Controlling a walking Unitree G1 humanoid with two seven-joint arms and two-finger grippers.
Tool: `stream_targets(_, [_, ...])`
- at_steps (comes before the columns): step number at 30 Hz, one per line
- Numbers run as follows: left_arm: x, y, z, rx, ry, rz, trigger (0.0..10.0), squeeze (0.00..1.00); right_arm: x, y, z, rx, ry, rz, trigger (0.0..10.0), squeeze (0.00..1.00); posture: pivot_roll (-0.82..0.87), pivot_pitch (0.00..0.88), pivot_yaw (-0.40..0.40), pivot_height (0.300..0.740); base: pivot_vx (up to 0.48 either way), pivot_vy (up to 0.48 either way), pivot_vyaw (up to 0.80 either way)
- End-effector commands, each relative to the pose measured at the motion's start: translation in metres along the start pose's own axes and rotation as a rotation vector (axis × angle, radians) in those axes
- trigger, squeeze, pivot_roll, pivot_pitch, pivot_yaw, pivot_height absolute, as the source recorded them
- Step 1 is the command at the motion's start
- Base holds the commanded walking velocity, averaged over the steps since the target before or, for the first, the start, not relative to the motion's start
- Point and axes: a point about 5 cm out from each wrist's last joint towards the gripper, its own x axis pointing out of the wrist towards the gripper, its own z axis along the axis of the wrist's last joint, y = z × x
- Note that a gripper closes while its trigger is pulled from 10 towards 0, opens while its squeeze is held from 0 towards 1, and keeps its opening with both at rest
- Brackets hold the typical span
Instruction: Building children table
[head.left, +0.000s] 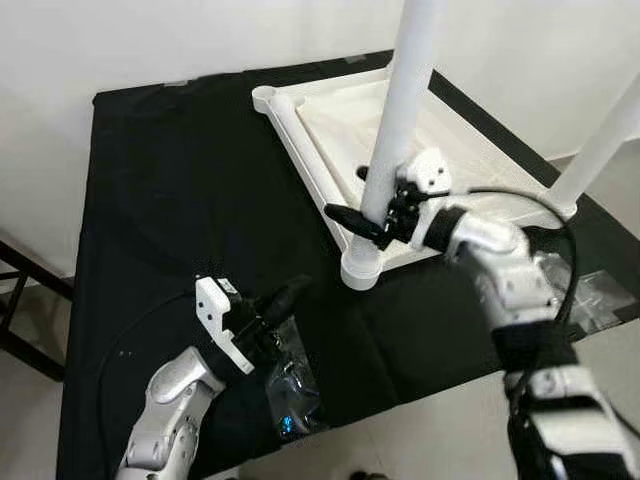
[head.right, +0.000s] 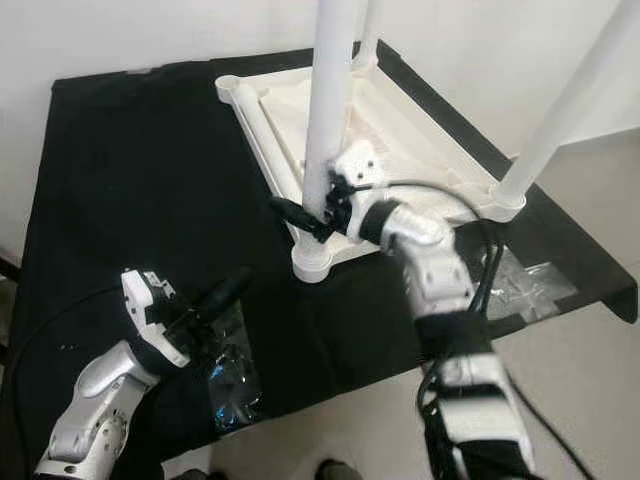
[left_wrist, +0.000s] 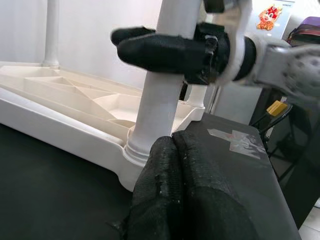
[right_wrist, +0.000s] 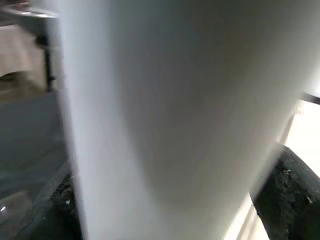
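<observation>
Nearest my head camera, at about seven o'clock, my left claw (head.left: 285, 300) rested low over the black-draped surface (head.left: 150, 180), its two black fingers pressed together on nothing, just above a crinkled clear plastic bag (head.left: 290, 395) of small dark fittings. A second clear plastic packet (head.left: 590, 295) lay at four o'clock near the surface's edge.

The white moulded plastic children's tabletop (head.left: 400, 130) lay upside down from centre toward one o'clock, ribbed underside up. A white round plastic leg (head.left: 400, 110) stood upright in the near corner socket (head.left: 362, 270); another white leg (head.left: 600, 150) rose at three o'clock. My right claw (head.left: 365, 215) was clamped around the near leg a little above the socket, one finger on each side of the tube.

I judged the leg light, hollow and stiff, but smooth enough to slip or spin under the pads. Taking hold low, close to the socket, seemed right to me: it keeps the push in line and spares the joint. The tabletop looked light enough to slide on the cloth, so I would brace its rim with the free claw.
</observation>
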Motion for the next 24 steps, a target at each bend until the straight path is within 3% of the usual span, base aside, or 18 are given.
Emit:
stream_targets(1, [-0.002,-0.001,-0.003,-0.003,0.010,-0.004,10.0,0.00,0.003,0.004,0.000,0.024,-0.017,0.123,10.0,0.00,0.03,0.135,-0.032,0.740,0.000,0.000,0.00])
stream_targets(4, [-0.002,-0.001,-0.003,-0.002,0.010,-0.003,10.0,0.00,0.004,0.002,0.001,0.060,-0.018,0.169,10.0,0.00,0.03,0.135,-0.032,0.740,0.000,0.000,0.00])
stream_targets(5, [-0.002,-0.001,-0.003,-0.002,0.011,-0.003,10.0,0.00,0.003,0.002,-0.001,0.101,-0.002,0.260,10.0,0.00,0.03,0.137,-0.031,0.740,0.000,0.000,0.00])
stream_targets(7, [-0.002,-0.001,-0.003,-0.002,0.012,-0.005,10.0,0.00,0.004,-0.003,-0.004,0.111,0.016,0.270,10.0,0.00,0.05,0.138,-0.032,0.740,0.000,0.000,0.00])
stream_targets(8, [-0.002,-0.001,-0.003,0.000,0.012,-0.005,10.0,0.00,0.005,-0.005,-0.005,0.122,0.015,0.257,0.0,0.00,0.05,0.138,-0.032,0.740,0.000,0.000,0.00])
stream_targets(16, [-0.002,-0.002,-0.003,0.006,0.015,-0.005,10.0,0.00,0.003,-0.010,-0.012,0.153,0.008,0.249,0.0,0.00,0.06,0.140,-0.037,0.740,0.000,0.000,0.00])
stream_targets(24, [-0.003,-0.002,-0.002,0.001,0.012,-0.007,10.0,0.00,-0.016,-0.012,-0.026,0.155,0.018,0.195,0.0,0.00,0.04,0.149,-0.025,0.740,0.000,0.000,0.00])
